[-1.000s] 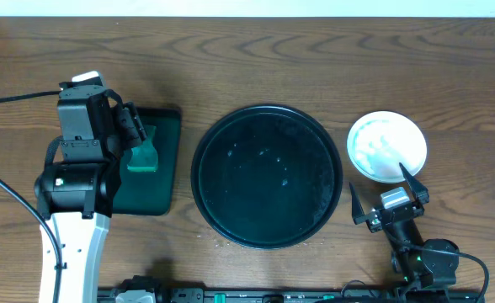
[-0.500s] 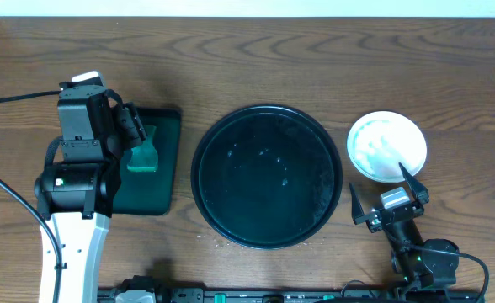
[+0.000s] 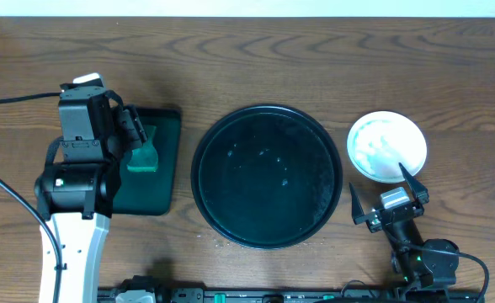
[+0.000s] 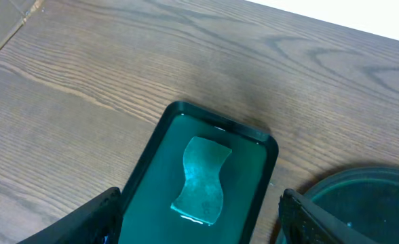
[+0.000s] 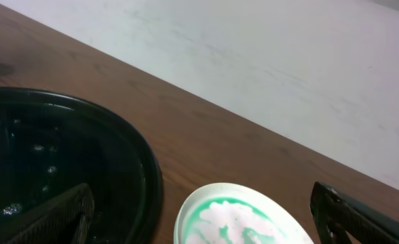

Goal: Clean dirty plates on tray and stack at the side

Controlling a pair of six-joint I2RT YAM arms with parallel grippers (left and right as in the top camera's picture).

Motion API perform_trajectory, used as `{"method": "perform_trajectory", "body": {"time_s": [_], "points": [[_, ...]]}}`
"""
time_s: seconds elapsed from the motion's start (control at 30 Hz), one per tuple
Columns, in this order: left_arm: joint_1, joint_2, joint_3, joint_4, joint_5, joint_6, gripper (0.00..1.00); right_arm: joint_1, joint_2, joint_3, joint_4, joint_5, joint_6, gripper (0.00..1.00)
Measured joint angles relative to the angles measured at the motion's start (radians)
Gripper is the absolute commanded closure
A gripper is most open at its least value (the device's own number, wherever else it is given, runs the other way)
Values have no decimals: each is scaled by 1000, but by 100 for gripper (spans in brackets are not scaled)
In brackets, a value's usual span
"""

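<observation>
The black tray [image 3: 267, 175] lies mid-table with no plates on it, only wet specks; its rim also shows in the right wrist view [image 5: 145, 169]. A white plate [image 3: 387, 146] with a pale-green smear sits on the bare wood to the tray's right, and shows in the right wrist view [image 5: 243, 220]. Only one round outline shows; I cannot tell whether others lie under it. My right gripper [image 3: 379, 180] is open and empty at the plate's near edge [image 5: 206, 234]. My left gripper [image 3: 135, 135] is open and empty above the green sponge [image 4: 203, 177].
The sponge [image 3: 144, 155] lies in a dark-green rectangular tray [image 3: 165, 181] left of the black tray, also in the left wrist view [image 4: 220, 120]. Bare wood tabletop [image 3: 256, 59] runs along the back. A black cable [image 3: 12, 99] crosses the far left.
</observation>
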Motion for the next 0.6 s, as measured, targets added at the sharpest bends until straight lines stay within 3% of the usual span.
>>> {"method": "perform_trajectory", "body": {"time_s": [0.17, 0.3, 0.6], "points": [[0, -100, -43, 4, 0, 0, 26, 0, 0, 0, 0, 0, 0, 1], [0, -283, -163, 60, 0, 0, 26, 0, -1, 0, 0, 0, 0, 1], [13, -752, -724, 591, 0, 43, 26, 0, -3, 0, 0, -1, 0, 1]]}}
